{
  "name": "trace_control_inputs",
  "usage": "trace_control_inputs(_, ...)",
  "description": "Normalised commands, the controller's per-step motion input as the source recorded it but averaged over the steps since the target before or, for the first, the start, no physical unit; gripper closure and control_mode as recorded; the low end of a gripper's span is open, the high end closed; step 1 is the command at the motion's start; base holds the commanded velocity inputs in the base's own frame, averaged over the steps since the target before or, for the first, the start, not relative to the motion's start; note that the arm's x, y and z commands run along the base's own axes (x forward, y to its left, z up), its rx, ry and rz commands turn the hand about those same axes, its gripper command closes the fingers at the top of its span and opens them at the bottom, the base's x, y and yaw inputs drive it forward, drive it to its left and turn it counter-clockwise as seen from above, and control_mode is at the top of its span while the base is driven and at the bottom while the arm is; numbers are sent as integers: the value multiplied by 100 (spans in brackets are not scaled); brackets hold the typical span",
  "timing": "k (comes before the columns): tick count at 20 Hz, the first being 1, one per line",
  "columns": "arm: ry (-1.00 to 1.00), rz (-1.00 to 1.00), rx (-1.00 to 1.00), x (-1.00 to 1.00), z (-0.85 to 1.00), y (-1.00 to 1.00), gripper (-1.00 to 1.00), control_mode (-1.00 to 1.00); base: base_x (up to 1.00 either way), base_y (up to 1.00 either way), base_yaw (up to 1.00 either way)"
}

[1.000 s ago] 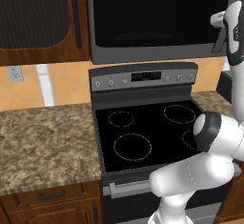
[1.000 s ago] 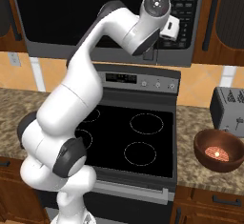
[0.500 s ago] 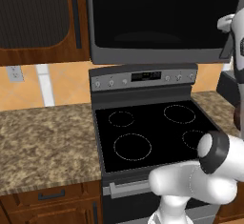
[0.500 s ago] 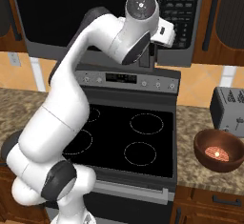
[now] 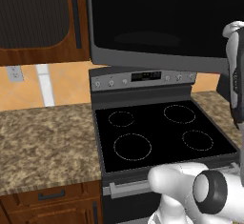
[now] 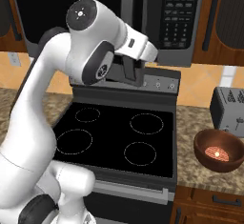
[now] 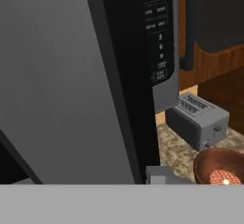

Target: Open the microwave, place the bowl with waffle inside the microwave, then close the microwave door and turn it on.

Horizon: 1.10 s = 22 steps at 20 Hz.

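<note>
Left base view: 1 microwave (image 5: 162, 23) hangs above 1 stove (image 5: 162, 132) with 4 burner rings on its black glass top; the microwave door (image 5: 157, 15) fills most of the front as dark glass. 1 dark cabinet door (image 5: 40, 20) sits to the left of it, 1 speckled counter (image 5: 45, 147) runs below. A white arm segment rises at the right edge. Right base view: the arm reaches up in front of the microwave, and the gripper (image 6: 131, 73) sits at the handle, on the free edge of the partly open microwave door; its whitish fingers are seen side-on and I cannot tell whether they are apart or together. 1 button panel (image 6: 178, 13) on the microwave's right side. 1 bowl (image 6: 219, 150) stands on the counter right of the stove, with 1 waffle (image 6: 216, 151) inside it. 1 toaster (image 6: 228, 111) stands just behind the bowl. Hand view: grey door frame close up, button panel beside it, toaster and bowl lower right, waffle in the bowl.
</note>
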Motion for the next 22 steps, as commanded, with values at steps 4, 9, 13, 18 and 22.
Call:
trace_control_inputs(4,-5,-25,-1,-100,-8,26,100,-100,0,0,0)
trace_control_inputs(9,-8,-24,-7,-100,-12,42,100,-100,0,0,0)
trace_control_inputs(13,-13,-23,-15,-100,-20,74,100,-100,0,0,0)
trace_control_inputs(18,-12,-17,-26,-100,-21,98,100,-100,0,0,0)
trace_control_inputs(22,-12,-15,-28,-99,-39,100,100,-100,0,0,0)
